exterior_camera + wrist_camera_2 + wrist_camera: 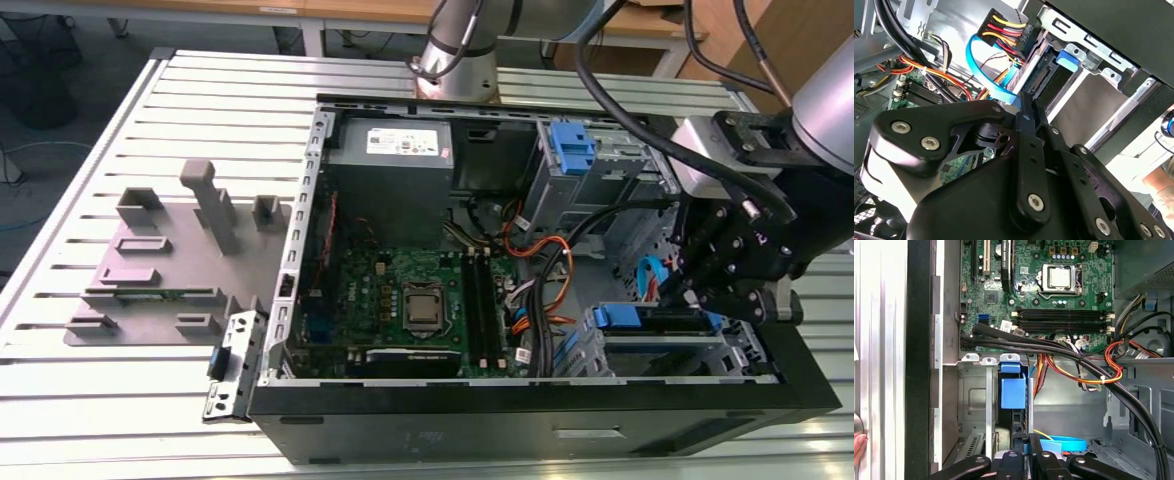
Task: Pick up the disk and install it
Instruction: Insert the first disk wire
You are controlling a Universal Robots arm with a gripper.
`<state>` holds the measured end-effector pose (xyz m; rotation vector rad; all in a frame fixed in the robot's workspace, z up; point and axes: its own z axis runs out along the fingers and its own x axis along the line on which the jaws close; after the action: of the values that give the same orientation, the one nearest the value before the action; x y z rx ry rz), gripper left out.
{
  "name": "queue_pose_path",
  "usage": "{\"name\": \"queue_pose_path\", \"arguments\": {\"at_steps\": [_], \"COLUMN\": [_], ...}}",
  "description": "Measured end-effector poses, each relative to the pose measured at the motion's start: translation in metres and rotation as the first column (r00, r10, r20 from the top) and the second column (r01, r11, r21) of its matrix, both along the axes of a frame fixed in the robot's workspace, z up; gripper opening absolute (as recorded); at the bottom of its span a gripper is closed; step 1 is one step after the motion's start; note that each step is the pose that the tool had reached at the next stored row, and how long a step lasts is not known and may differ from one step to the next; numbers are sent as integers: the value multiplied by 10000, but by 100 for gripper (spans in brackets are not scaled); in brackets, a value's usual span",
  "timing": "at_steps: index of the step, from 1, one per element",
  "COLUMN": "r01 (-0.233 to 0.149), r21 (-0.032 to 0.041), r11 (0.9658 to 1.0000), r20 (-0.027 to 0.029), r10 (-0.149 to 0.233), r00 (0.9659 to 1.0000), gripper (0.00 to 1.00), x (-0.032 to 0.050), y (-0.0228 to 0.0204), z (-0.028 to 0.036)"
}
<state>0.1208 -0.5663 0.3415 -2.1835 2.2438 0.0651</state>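
The disk lies in the drive cage at the near corner of the open computer case, on the exterior view's right, with its blue handle facing the motherboard. In the first wrist view the blue handle stands just beyond my fingertips. In the second wrist view the disk's grey face and blue tab sit inside the metal bay. My black gripper hangs right over the disk. Its fingers are pressed together with nothing between them, their tips close to the disk's connector end and a blue flat cable.
Black cable bundles and orange-red-yellow power wires cross the case beside the bay. The motherboard and grey power supply fill the rest of the case. A grey fixture plate lies on the slatted table. A hand shows beside the case.
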Motion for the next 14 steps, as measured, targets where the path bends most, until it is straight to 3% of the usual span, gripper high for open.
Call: {"name": "queue_pose_path", "arguments": {"at_steps": [14], "r01": [0], "r21": [-13], "r11": [10000], "r20": [0], "r10": [0], "r00": [10000], "gripper": [16], "x": [0], "y": [-27], "z": [-24]}}
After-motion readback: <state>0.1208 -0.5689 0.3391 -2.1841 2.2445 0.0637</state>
